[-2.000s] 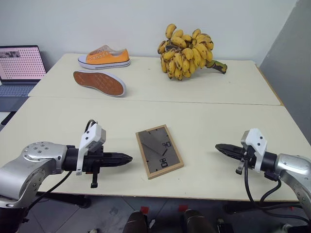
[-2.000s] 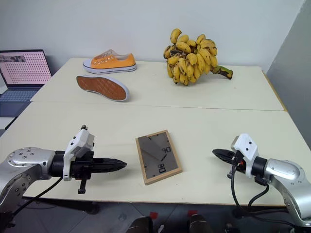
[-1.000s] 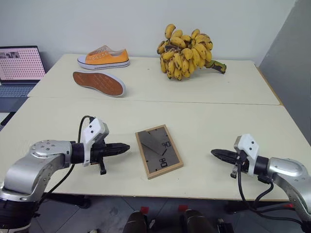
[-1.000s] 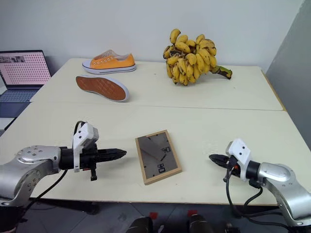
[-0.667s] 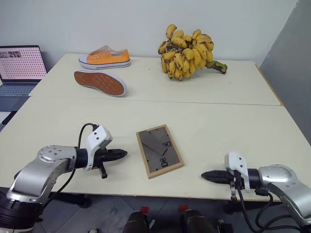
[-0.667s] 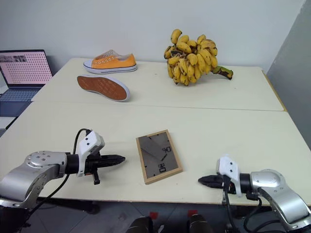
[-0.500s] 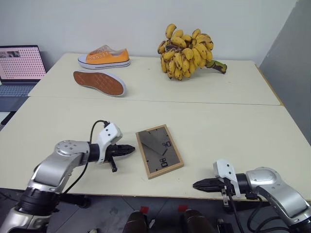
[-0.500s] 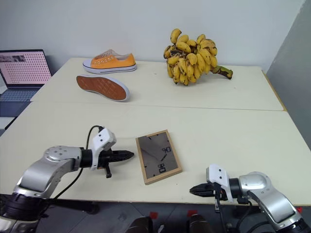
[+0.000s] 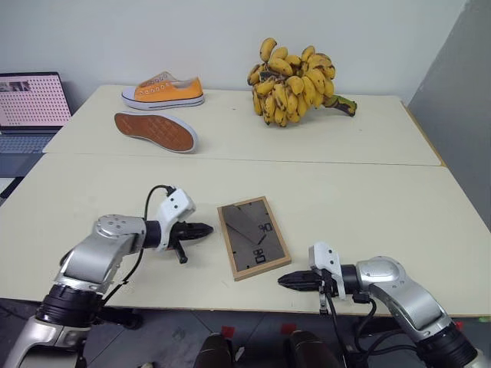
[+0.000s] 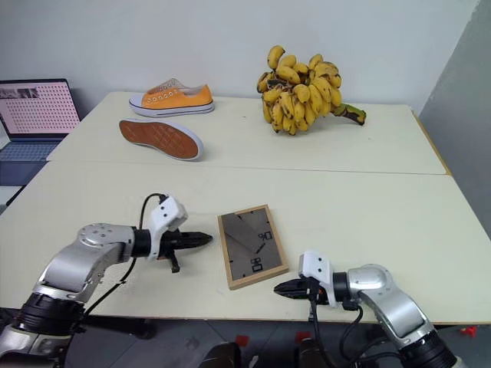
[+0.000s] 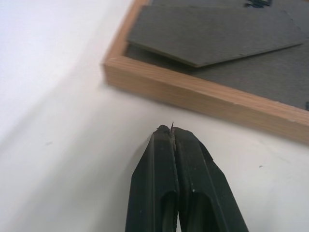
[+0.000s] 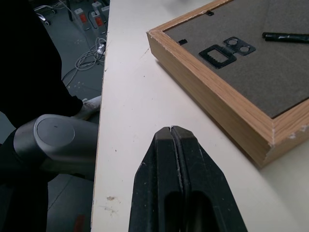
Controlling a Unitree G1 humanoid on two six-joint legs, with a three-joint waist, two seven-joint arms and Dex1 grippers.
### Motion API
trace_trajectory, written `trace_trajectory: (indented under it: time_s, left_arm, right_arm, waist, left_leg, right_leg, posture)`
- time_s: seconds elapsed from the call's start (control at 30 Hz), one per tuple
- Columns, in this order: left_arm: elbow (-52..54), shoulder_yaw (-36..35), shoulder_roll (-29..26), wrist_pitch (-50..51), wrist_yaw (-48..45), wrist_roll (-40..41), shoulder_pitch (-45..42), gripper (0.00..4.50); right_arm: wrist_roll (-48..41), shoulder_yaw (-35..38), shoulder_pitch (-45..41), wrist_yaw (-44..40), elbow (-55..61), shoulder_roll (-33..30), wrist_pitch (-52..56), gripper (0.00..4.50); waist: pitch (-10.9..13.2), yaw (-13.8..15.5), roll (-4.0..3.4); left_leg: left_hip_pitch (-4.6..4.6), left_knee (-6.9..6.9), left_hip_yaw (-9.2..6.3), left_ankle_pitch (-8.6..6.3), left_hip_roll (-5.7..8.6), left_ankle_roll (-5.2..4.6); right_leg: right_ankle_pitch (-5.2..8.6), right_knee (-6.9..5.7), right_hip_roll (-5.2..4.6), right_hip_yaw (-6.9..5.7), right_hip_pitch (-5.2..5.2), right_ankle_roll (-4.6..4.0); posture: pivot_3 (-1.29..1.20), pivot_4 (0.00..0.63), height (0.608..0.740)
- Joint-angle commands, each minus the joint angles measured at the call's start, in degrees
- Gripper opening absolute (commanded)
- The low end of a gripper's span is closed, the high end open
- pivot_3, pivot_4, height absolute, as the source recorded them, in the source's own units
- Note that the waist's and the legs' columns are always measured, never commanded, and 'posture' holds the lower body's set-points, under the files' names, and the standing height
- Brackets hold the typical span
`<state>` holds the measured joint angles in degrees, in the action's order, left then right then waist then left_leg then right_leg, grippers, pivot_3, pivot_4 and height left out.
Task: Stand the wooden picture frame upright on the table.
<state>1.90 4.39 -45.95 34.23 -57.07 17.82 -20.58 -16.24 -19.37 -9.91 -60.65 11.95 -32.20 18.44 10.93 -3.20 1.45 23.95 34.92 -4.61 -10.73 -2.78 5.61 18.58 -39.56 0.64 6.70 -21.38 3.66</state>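
Frame (image 9: 253,238) flat on table (image 9: 368,207).

A plain white wall (image 9: 192,34) runs behind, meeting a grey panel (image 9: 456,115) at the right. Cables (image 12: 89,55) trail across the grey floor (image 12: 72,29) below.

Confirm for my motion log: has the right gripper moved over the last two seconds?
Yes. The right gripper swung leftward along the table's near edge, toward the wooden picture frame.

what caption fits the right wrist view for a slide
Closed right hand just short of the near corner of the wooden picture frame, which lies back-up on the table.
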Motion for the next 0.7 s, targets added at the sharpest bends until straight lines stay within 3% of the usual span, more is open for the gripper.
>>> trace_trajectory:
  time_s: [0.03,0.23,0.4,0.57,0.7]
  left_arm:
    - [-1.80,1.25,2.15,-1.93,0.35,-1.20,-1.87,0.06]
    - [-9.96,6.68,10.38,-6.08,1.51,-5.45,-9.11,0.06]
    - [-22.90,8.60,18.22,-11.44,3.08,-9.12,-17.94,0.06]
    - [-27.88,7.65,20.67,-13.96,2.42,-9.86,-21.51,0.06]
    - [-27.11,7.32,18.95,-15.14,0.69,-10.23,-20.52,0.06]
  right_arm:
    - [0.59,-0.44,-2.44,1.21,-1.41,2.48,-0.17,0.00]
    - [1.30,-0.57,-4.90,1.40,-3.56,4.83,-0.19,0.00]
    - [2.09,-0.38,-5.90,2.10,-4.92,5.49,-0.50,0.00]
    - [2.87,0.64,-7.42,3.62,-7.20,6.17,-1.39,0.00]
    - [2.42,1.77,-5.88,2.90,-4.70,3.56,-0.94,0.00]
  waist:
    - [0.00,0.00,0.00]
    - [0.00,0.71,0.01]
    - [-0.02,1.40,0.03]
    - [-0.02,1.23,0.03]
    - [-0.02,1.12,0.02]
  left_leg:
    - [-0.01,0.00,0.00,0.00,0.00,0.00]
    - [0.04,0.06,-0.04,0.00,0.04,0.00]
    - [0.03,0.13,-0.07,0.01,0.06,0.00]
    - [0.04,0.14,-0.08,0.01,0.07,0.00]
    - [0.02,0.14,-0.09,0.01,0.07,0.01]
  right_leg:
    - [0.00,0.00,0.00,0.00,0.00,0.00]
    - [-0.11,-0.04,0.00,-0.05,0.00,-0.16]
    - [-0.13,-0.09,-0.01,-0.09,0.03,-0.19]
    - [-0.16,-0.13,-0.01,-0.09,0.01,-0.22]
    - [-0.16,-0.32,-0.01,-0.09,-0.04,-0.23]
  posture:
    - [0.00,0.150,0.740]
    - [0.00,0.150,0.740]
    - [0.00,0.150,0.740]
    - [0.00,0.150,0.740]
    - [0.00,0.150,0.740]
